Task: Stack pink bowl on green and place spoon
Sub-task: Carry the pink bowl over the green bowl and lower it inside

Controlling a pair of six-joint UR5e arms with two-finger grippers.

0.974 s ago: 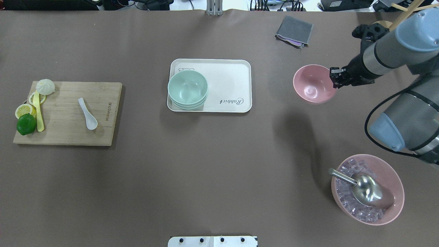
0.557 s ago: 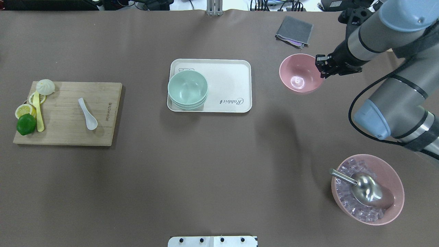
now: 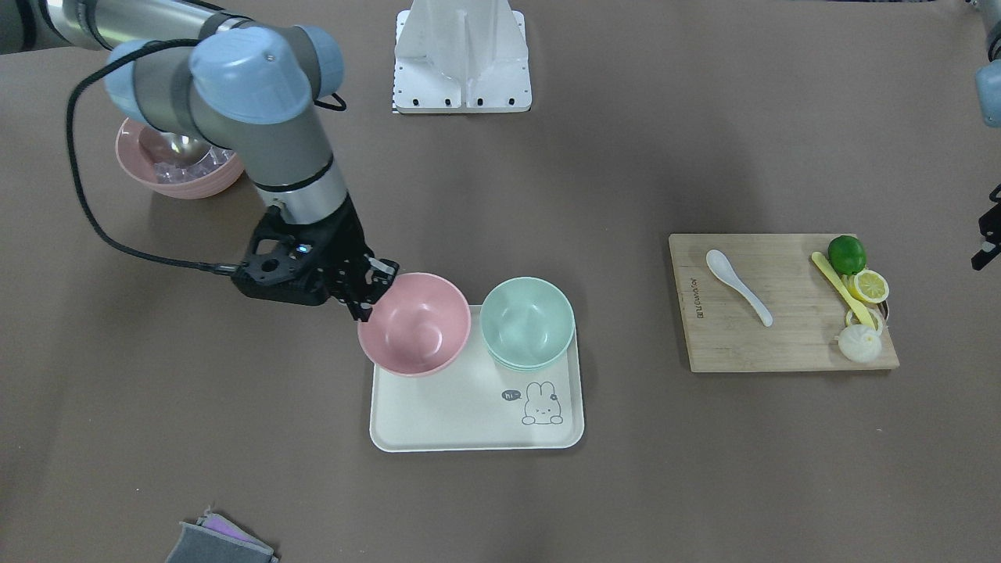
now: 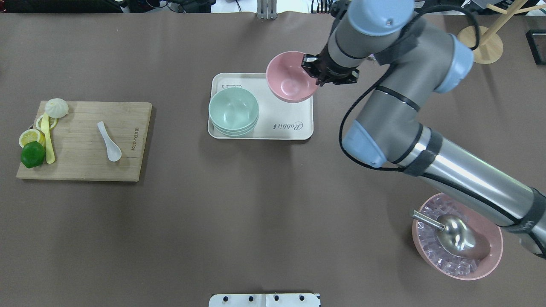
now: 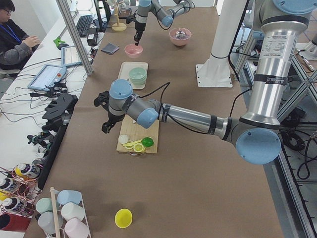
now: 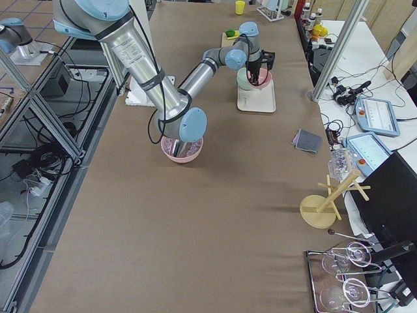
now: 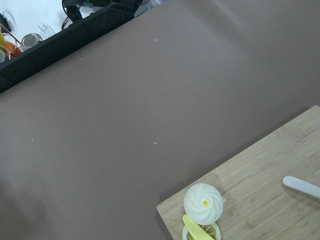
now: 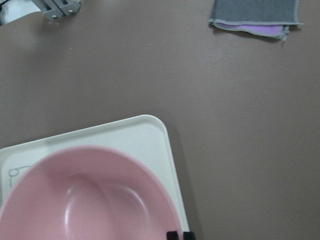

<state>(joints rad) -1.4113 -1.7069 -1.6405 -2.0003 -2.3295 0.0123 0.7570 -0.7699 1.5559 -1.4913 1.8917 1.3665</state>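
The pink bowl (image 4: 291, 77) is up in the air, over the far corner of the white tray (image 4: 290, 128). It sits the right way up, with its open side to the top. That way it can drop straight into another bowl.

The right claw (image 4: 314, 72) holds it by pinching the rim on one side, one finger inside and one outside. A grip on the edge leaves the bottom of the bowl free, so I think nothing will get in the way when it goes down.

The green bowl (image 4: 233, 110) waits close by on the same tray, at the other end. It seems to be the top one of a small pile. The pink bowl is beside it, not over it yet, so it has to go a bit more sideways first.

The white spoon (image 4: 109, 141) lies flat on the wooden board (image 4: 128, 166), far off on the brown counter (image 4: 256, 213). The left claw (image 5: 105, 126) hangs near the end of that board, maybe to be ready for the spoon. I cannot tell if it is open or closed.
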